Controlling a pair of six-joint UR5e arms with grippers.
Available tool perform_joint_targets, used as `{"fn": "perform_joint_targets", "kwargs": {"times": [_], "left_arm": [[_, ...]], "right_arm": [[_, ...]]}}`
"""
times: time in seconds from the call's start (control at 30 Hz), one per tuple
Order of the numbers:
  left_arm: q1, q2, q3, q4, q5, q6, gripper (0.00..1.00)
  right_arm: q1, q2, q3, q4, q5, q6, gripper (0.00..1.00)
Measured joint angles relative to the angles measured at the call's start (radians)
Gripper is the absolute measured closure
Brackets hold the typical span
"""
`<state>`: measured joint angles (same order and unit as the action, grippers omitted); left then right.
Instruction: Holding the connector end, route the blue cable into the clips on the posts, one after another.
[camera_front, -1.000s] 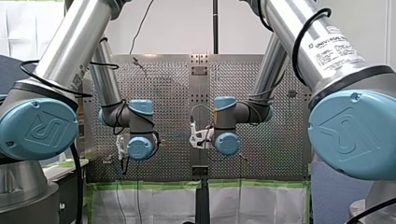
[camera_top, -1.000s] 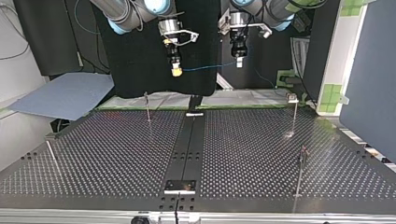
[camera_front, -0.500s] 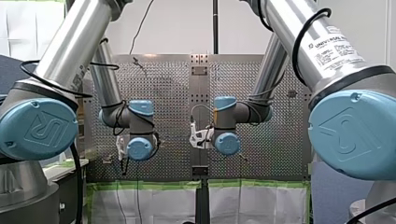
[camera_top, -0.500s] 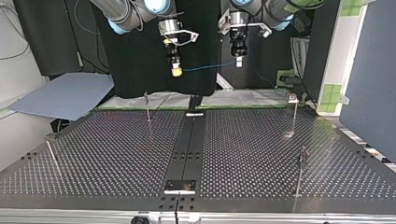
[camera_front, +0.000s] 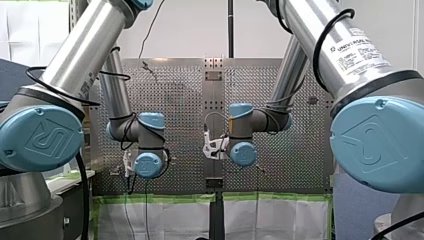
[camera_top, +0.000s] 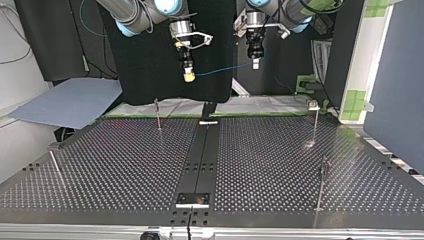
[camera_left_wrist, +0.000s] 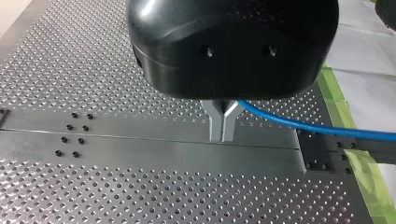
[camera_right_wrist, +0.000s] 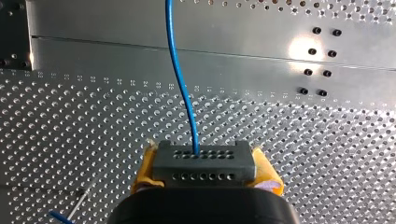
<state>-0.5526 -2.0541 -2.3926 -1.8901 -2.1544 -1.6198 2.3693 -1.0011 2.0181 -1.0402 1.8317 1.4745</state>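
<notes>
The right gripper is closed, and its yellow pads clamp the grey connector. The blue cable leaves the connector and spans free air to the left gripper, whose metal fingers are pinched together on it. Both grippers hang above the perforated table, well apart from the posts.

The blue-capped silver wrist of the left arm is now set lower in the front view than a second ago. In the top view the black left gripper with metal fingers is found slightly higher, and the thin blue cable is sloped a little more steeply up to it.
</notes>
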Motion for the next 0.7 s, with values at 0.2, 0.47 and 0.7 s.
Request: {"fn": "perform_joint_targets", "kwargs": {"times": [0.2,0.47,0.7], "left_arm": [[0.0,0.0,0.0,0.0,0.0,0.0,1.0],[0.0,0.0,0.0,0.0,0.0,0.0,1.0],[0.0,0.0,0.0,0.0,0.0,0.0,1.0]], "right_arm": [[0.0,0.0,0.0,0.0,0.0,0.0,1.0],[0.02,0.035,-0.011,0.035,0.026,-0.019,1.0],[0.024,0.104,-0.012,0.064,0.033,-0.023,1.0]]}}
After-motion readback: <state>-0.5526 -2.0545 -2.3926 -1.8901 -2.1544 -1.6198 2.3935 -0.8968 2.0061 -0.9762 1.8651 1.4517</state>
